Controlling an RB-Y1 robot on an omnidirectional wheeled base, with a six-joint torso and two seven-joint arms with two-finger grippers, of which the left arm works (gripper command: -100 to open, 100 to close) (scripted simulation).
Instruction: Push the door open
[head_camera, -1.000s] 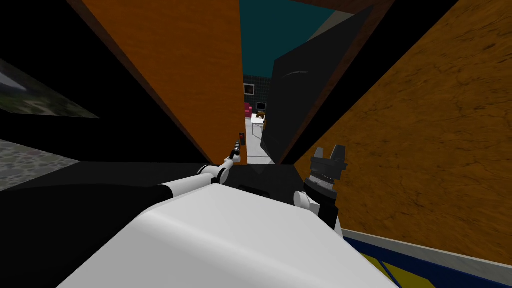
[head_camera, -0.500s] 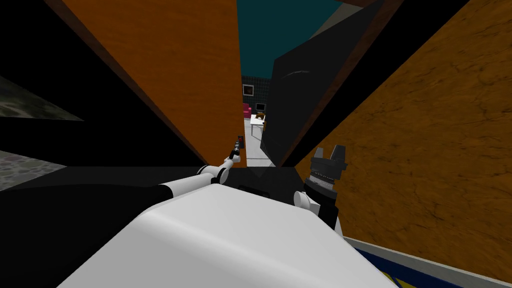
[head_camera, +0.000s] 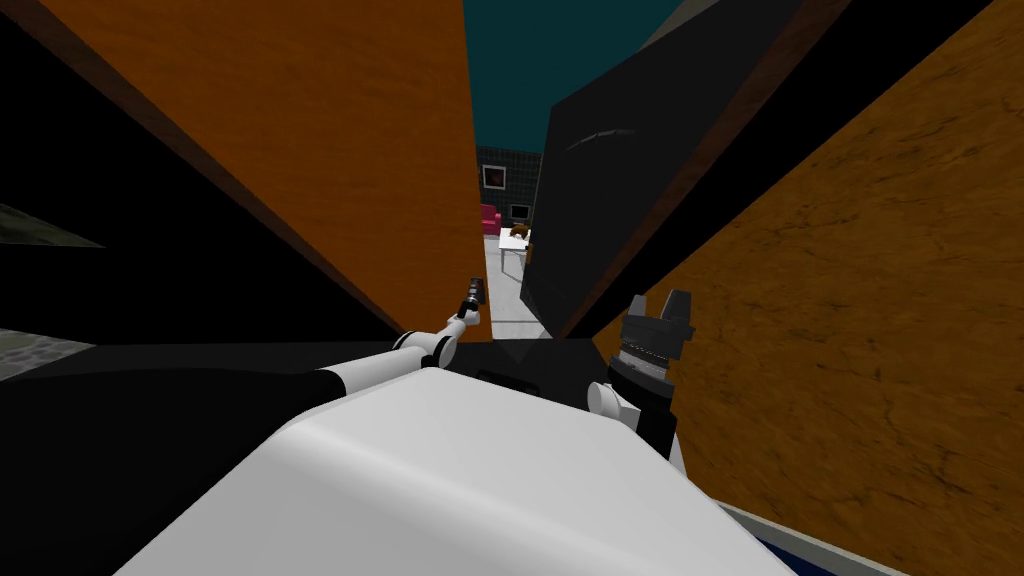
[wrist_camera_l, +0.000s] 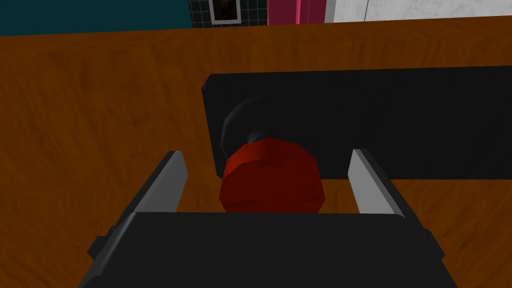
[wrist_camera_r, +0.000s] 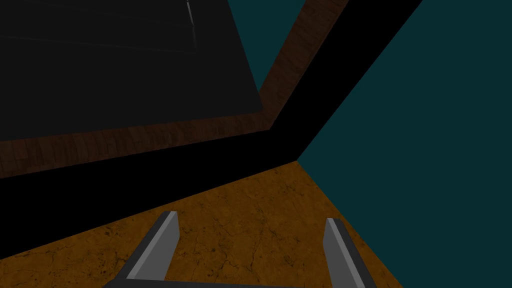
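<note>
The tall orange-brown wooden door (head_camera: 330, 150) stands swung partly open, with its free edge beside a narrow gap. The left gripper (head_camera: 471, 293) is at that free edge, low on the door, at the end of an outstretched white forearm.

Seen from the left wrist, the door's wood-grain face (wrist_camera_l: 100, 110) carries a flat black rectangular plate (wrist_camera_l: 400, 120). A round dark-red knob (wrist_camera_l: 272, 180) sticks out from the plate's end. The left gripper (wrist_camera_l: 266, 155) has its fingers (wrist_camera_l: 170, 180) spread wide, one on each side of the knob with clear gaps. The knob sits close against the gripper's dark body, though contact is hard to judge from this angle.

Across the gap from the door leans a large, flat dark grey panel (head_camera: 610, 180) edged by a brown wooden frame (wrist_camera_r: 280, 80). Through the gap, well past the door, are a small white table (head_camera: 513, 245) and a pink armchair (head_camera: 490, 218) under a teal wall (head_camera: 510, 70).

The right gripper (head_camera: 662, 303) is raised on the far side of the panel from the door, beside an ochre cracked wall (head_camera: 860, 280). In its wrist view its fingers (wrist_camera_r: 162, 240) are parted wide and hold nothing.
</note>
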